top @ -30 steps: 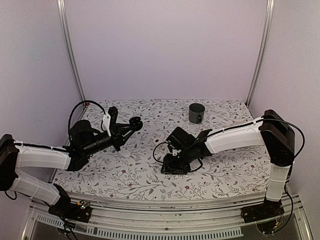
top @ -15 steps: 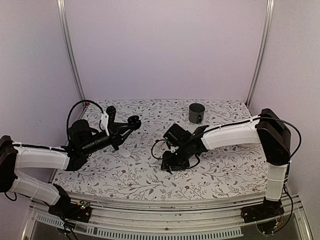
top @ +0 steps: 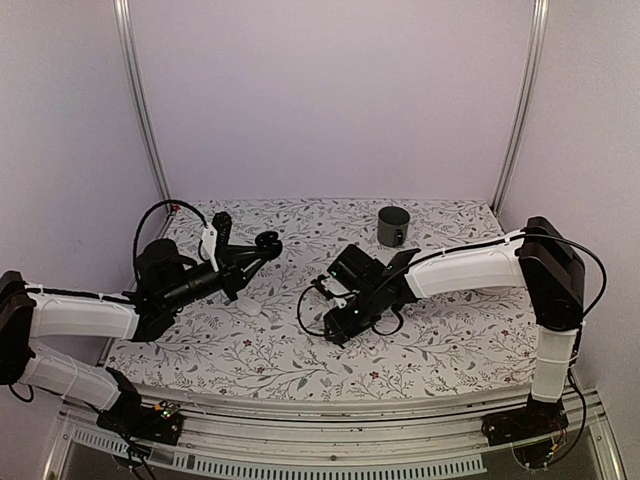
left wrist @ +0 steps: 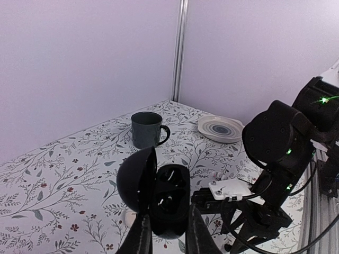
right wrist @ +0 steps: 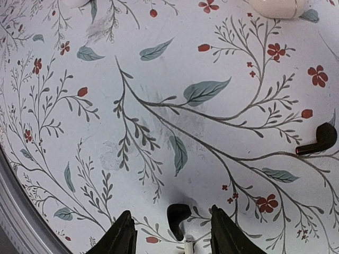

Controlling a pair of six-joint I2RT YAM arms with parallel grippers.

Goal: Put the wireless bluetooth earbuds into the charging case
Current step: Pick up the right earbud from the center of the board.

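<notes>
- Pale lilac walls (top: 330, 100) close in a desk covered with a floral tablecloth (top: 450, 330).
- The right gripper (right wrist: 170, 228) hangs low over the middle of the desk, a little toward the near edge. Its fingers are spread wide and have hold of nothing.
- A black earbud (right wrist: 177, 213) lies on the cloth right between those fingers, with a gap on either side. Its long axis runs roughly along the fingers, not across them.
- The second earbud (right wrist: 318, 141) lies well apart, off to the right in the wrist view. Its stem runs almost crosswise and its bulb points away from the gripper.
- The right arm is by far the nearer to both earbuds.
- The left gripper (left wrist: 168, 225) is clamped on the base of the charging case (left wrist: 169, 203), held in the air over the left half of the desk, toward the far edge.
- The case is open, with its lid standing up on the left. Its wells look dark and I make out no earbud in them, though I cannot be sure.
- From the right gripper the case lies to the left and higher, well apart. Judging by that, the coming move is a close on the nearer earbud, then a carry leftward.
- A grey mug (top: 393, 226) stands near the far right corner, its inside hidden. A plate (left wrist: 220, 127) sits to the right of it and nearer.
</notes>
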